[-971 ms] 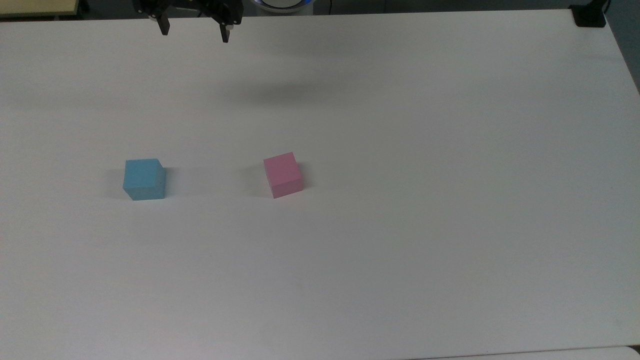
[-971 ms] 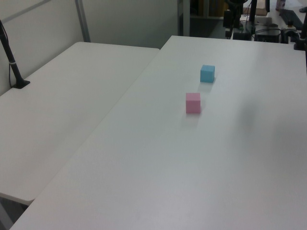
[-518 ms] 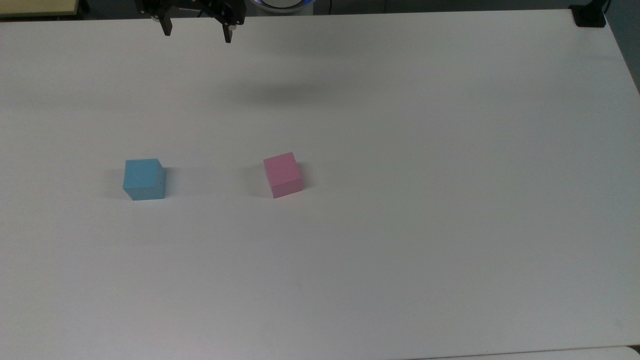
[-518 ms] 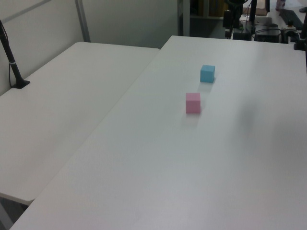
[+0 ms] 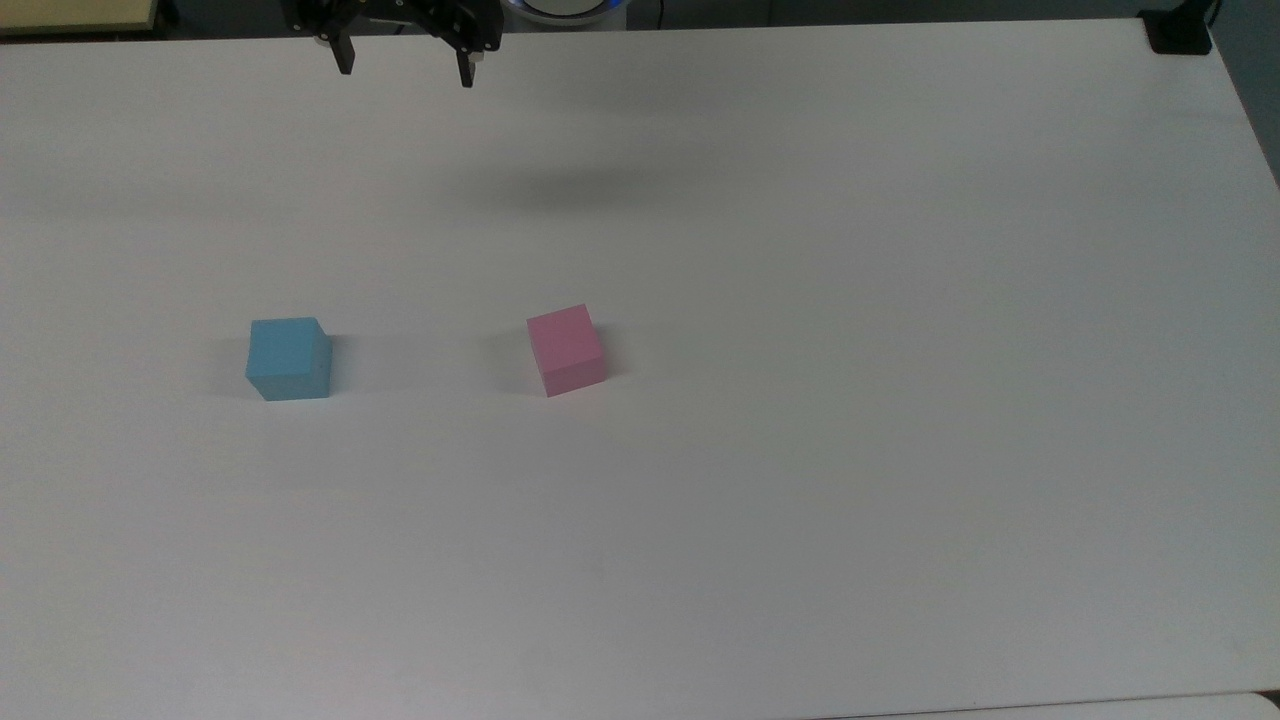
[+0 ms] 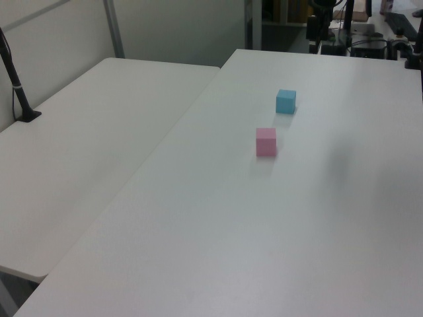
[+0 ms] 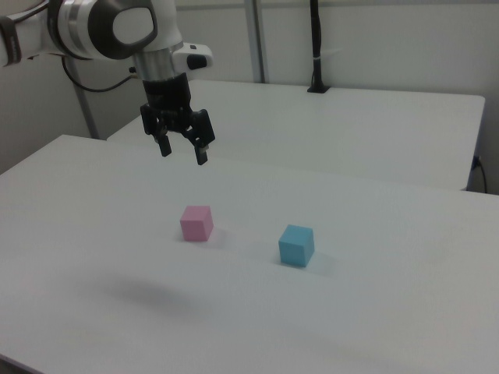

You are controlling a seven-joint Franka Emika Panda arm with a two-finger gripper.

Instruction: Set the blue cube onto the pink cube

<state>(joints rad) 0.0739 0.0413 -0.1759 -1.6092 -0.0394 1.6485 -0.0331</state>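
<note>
The white table (image 5: 800,450) carries two small cubes, both resting flat on its surface and well apart from each other. The blue cube (image 5: 289,358) sits toward the top view's left, with the pink cube (image 5: 566,349) to the top view's right of it, at roughly the same depth on the table. In the right view the order is reversed: the pink cube (image 7: 196,223) is on the right view's left and the blue cube (image 7: 296,245) on the right view's right, slightly nearer the camera. In the left view the blue cube (image 6: 285,101) lies farther from the camera than the pink cube (image 6: 266,141). Neither cube is stacked on the other; nothing touches either one. The gripper (image 7: 182,149) hangs in the air above the table, well clear of both cubes, with its two black fingers spread apart and nothing between them. In the top view the gripper (image 5: 405,72) appears at the upper edge, over the far side of the table, fingers pointing downward. A soft shadow falls on the table surface in the top view, between the gripper and the pink cube. A second white table (image 7: 351,125) stands beside the first, with a black post (image 7: 315,47) rising from it.
</note>
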